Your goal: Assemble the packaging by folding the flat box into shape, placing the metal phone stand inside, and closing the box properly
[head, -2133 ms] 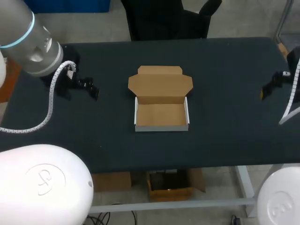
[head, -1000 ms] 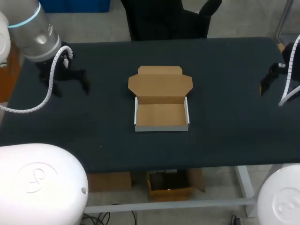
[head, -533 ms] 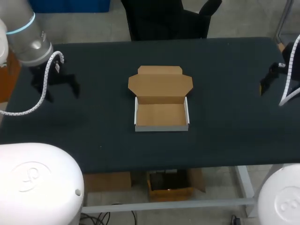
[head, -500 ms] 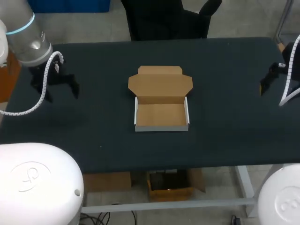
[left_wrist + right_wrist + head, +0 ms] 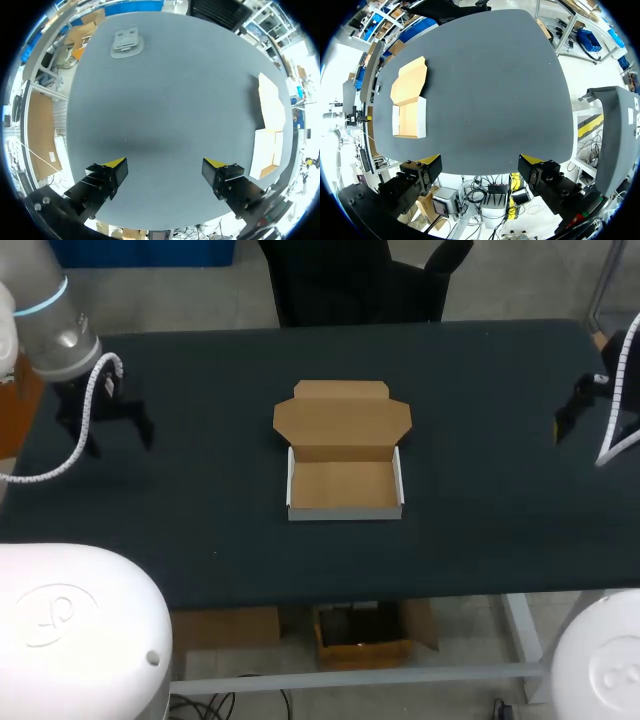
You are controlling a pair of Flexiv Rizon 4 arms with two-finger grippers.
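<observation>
Two arms, one box, one stand, entered as follows. Item one, the cardboard box (image 5: 345,508): already folded into shape with white outer walls, standing at the middle of the table (image 5: 480,510), its lid (image 5: 343,420) laid open and flat toward the far edge with side tabs spread; the inside is empty. Item two, the metal phone stand (image 5: 125,40): a grey piece lying near the table's far left corner, seen in the left wrist view and, small, in the right wrist view, ahead of the left gripper (image 5: 165,164) and well apart from the box; in the head view the left arm (image 5: 50,310) hides it. Item three, the left gripper: fingers wide apart with nothing between them, above bare table near the left edge. Over the past two seconds it has drawn away from the middle toward that edge, while the box has not shifted. Item four, the right gripper (image 5: 481,160): fingers likewise spread and empty, at the right edge, in the same place throughout. Reading of the change: folding appears finished, and the left arm's withdrawal toward the stand's side suggests that picking up the stand comes next; placing it in the box and closing the lid remain undone. Markings: no writing can be read on the box or the stand, and the box faces on show are plain.
</observation>
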